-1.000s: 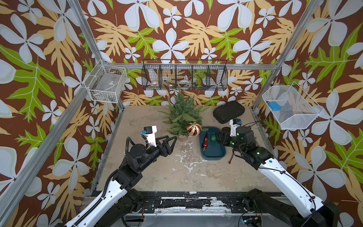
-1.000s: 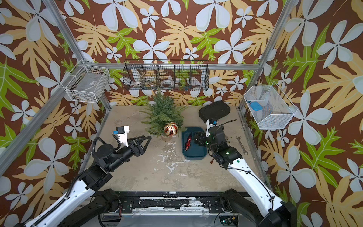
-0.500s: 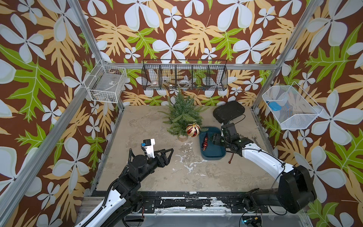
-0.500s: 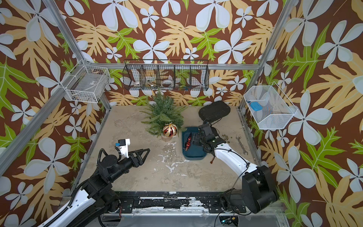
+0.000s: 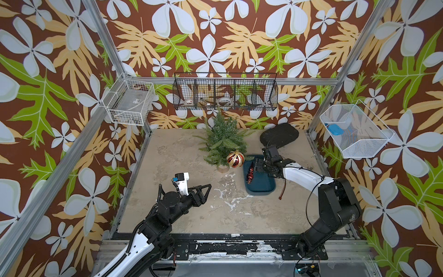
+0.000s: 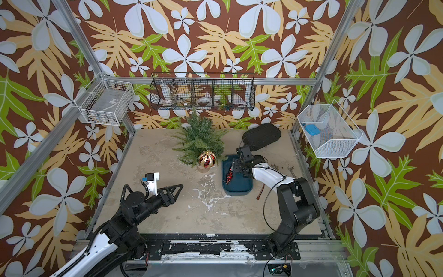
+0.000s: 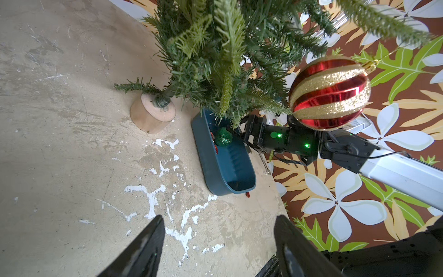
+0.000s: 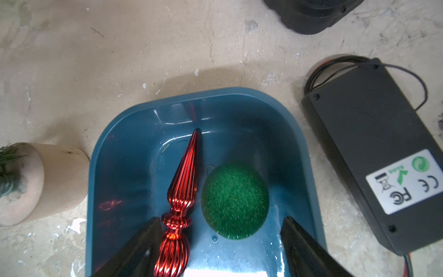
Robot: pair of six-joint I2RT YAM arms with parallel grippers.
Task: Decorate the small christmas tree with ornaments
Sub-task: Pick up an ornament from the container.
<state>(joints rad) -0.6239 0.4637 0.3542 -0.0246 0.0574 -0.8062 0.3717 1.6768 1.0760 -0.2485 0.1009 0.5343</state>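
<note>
Ornaments [image 8: 235, 201] (two) in teal tray [image 8: 105, 156].

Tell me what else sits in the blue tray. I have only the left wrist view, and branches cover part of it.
Observer: A slim dark red drop lies beside the green glitter ball in the blue tray.
Operator: Report the right gripper.
Observer: It is open, its fingers on either side of the ball and drop, gripping neither.
Operator: Name anything beside the tray.
Observer: A black box with a cable lies beside it, on the side away from the small christmas tree.
</note>
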